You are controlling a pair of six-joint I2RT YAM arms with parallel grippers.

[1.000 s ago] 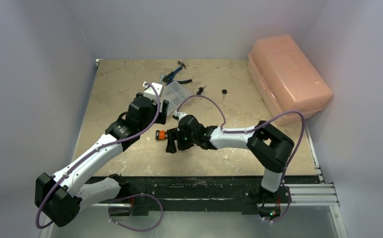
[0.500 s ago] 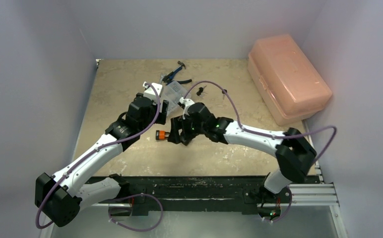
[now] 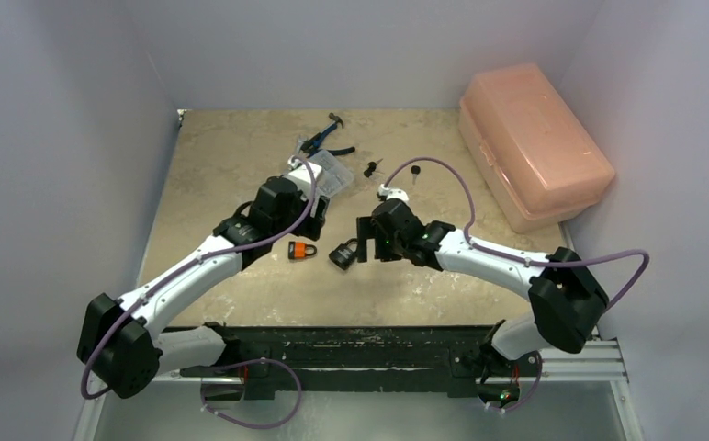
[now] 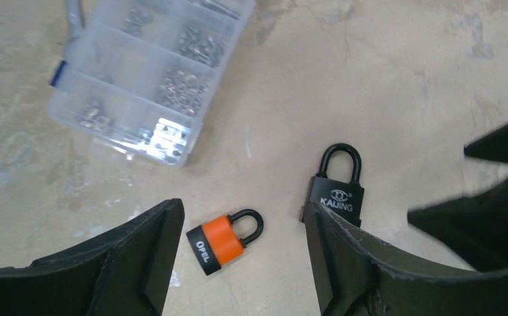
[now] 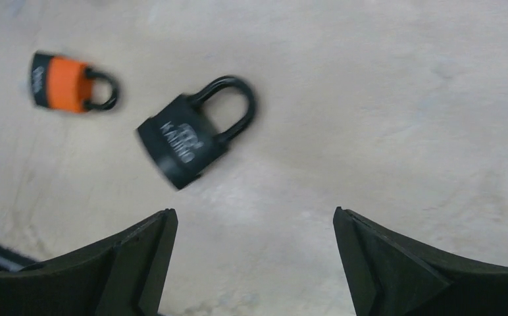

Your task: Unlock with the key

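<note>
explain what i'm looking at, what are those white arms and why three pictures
Those are two robot arms bolted to a table, each ending in a two-fingered claw. The wide picture comes from a camera above and behind them; the other two come from a camera on each wrist. On the table lie an orange padlock, a black padlock, a clear parts box, keys, pliers and a pink case. The left claw and the right claw are both open, holding nothing.

Two white-and-black robot arms trailing purple cables

The left arm (image 3: pixel 181 278) and the right arm (image 3: pixel 489 258) have smooth white link shells, bulky black joint housings and black bases. A thin purple cable (image 3: pixel 422 160) loops along each. Their fingers (image 4: pixel 139 263) are matte black, wedge-shaped, with faceted inner faces.
</note>
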